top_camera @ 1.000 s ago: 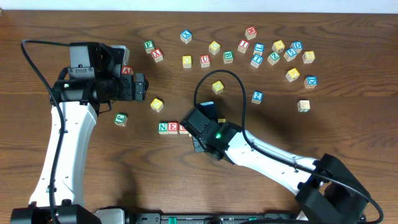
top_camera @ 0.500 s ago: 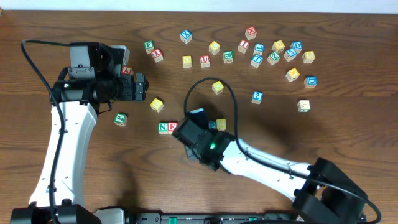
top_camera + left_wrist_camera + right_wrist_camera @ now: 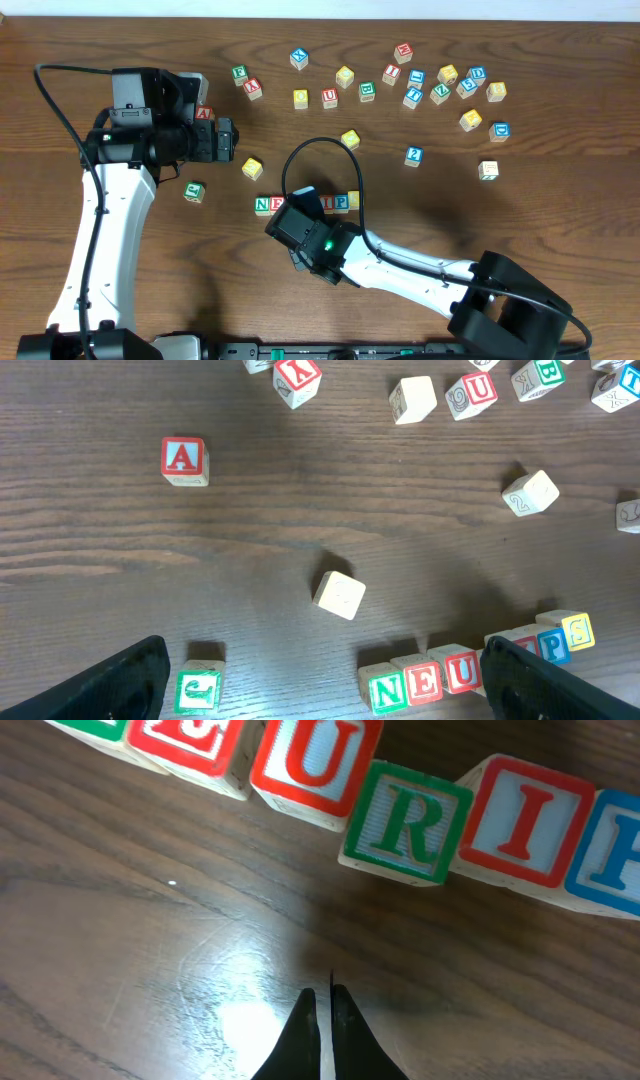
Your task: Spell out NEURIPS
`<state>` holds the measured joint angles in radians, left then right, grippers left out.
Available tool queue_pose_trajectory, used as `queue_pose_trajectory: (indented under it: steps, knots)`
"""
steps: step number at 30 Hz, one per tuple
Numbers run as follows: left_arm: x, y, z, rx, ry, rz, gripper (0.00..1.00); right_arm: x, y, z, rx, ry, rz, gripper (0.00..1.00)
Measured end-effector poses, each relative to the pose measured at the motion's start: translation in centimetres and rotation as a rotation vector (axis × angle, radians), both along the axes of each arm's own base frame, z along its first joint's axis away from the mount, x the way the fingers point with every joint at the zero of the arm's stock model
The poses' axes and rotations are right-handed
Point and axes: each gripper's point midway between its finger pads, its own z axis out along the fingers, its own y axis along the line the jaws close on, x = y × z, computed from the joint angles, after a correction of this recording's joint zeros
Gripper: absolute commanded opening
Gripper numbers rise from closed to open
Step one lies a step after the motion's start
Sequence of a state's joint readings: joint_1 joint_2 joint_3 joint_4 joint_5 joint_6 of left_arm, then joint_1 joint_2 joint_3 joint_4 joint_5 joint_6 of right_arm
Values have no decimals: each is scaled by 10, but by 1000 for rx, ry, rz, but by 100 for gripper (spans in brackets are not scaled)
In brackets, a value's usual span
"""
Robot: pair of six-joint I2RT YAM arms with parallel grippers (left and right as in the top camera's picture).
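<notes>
The cubes stand in a slightly crooked row on the wood table: green N, red E, red U, green R, red I, blue P and yellowish S. In the overhead view N and S mark the row's ends, and my right wrist covers its middle. My right gripper is shut and empty, its tips on the near side of the row just below R, not touching it. My left gripper hangs wide open and empty above the table left of the row.
Several loose letter cubes lie scattered along the back of the table. Closer in are a red A cube, a pale cube, a green-lettered cube and a blue cube.
My right arm has slid left and toward the table's front edge, uncovering I, P and S at the row's right end. The left arm has not moved.
</notes>
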<state>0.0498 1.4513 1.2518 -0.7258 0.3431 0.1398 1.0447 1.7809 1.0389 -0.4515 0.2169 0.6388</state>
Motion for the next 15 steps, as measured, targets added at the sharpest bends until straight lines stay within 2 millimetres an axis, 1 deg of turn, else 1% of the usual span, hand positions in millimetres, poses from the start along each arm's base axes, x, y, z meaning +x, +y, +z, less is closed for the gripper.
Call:
queue_pose_trajectory:
  steps: [6,11,15]
  knots:
    - [0,0,0,0,0,0,98,8,-6,-1,-1,-1,-25,1]
    - [0,0,0,0,0,0,98,14,-10,-11,-16,8,-45,1]
    - [0,0,0,0,0,0,98,20,-14,-14,-17,10,-64,1]
